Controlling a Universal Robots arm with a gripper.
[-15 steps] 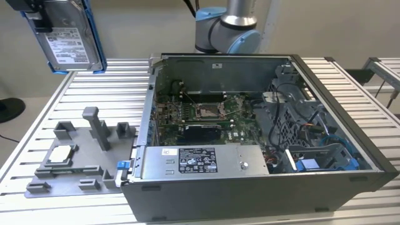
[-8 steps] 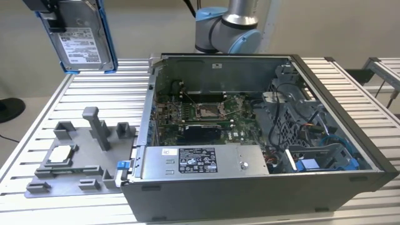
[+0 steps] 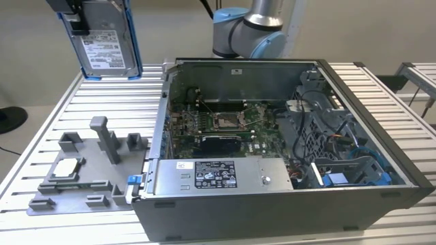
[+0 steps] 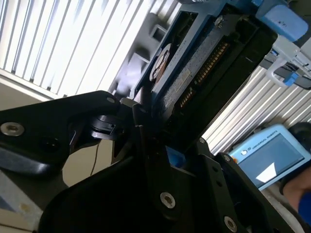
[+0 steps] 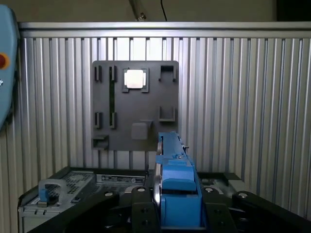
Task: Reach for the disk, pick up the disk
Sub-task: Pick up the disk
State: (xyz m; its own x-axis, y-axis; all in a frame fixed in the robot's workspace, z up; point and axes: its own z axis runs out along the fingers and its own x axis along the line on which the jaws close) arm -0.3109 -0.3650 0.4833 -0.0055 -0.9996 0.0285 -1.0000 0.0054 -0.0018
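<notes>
**Finding 1: step in hand.** At the exterior view's left, the disk [image 3: 105,43] hangs upright high above the slatted table [image 3: 41,127], touching nothing below it, label facing the camera. The gripper [image 3: 73,18] pinches it at its upper end. In the first wrist view the disk [image 5: 174,184] shows edge-on, with the gripper [image 5: 175,216] closed on the blue bracket [image 5: 177,204] from both sides. In the second wrist view the disk [image 4: 204,53] runs away from the gripper [image 4: 146,128], its underside and connector row showing.

Judgement: the pick is as good as made. The hold sits at one end, so most of the body hangs past the fingers. The bearing surface appears to be plastic frame, not metal. A firm, even squeeze and a slow, steady carry suit this hold; a jerk could let the drive pivot or slip.

**Finding 2: surroundings, left to right.**
- The grey fixture plate [image 3: 75,168] lies on the table well below the disk. It carries a tall post [image 3: 105,138] and several low blocks.
- The small white-topped chip [image 3: 66,167] sits in a pocket of that plate, apart from the work.
- Beside the plate stands the open computer case [image 3: 272,209], with the large silver box [image 3: 218,176] at its near edge and the motherboard [image 3: 225,122] behind.
- The arm [image 3: 248,30] rises behind the case.
- Blue parts and cables [image 3: 354,176] crowd the case's far right.

**Finding 3: obstructions.** Nothing stands close to the disk at its present height. The post is the tallest item beneath it, and the case wall is the nearest edge toward the exterior view's right.
</notes>
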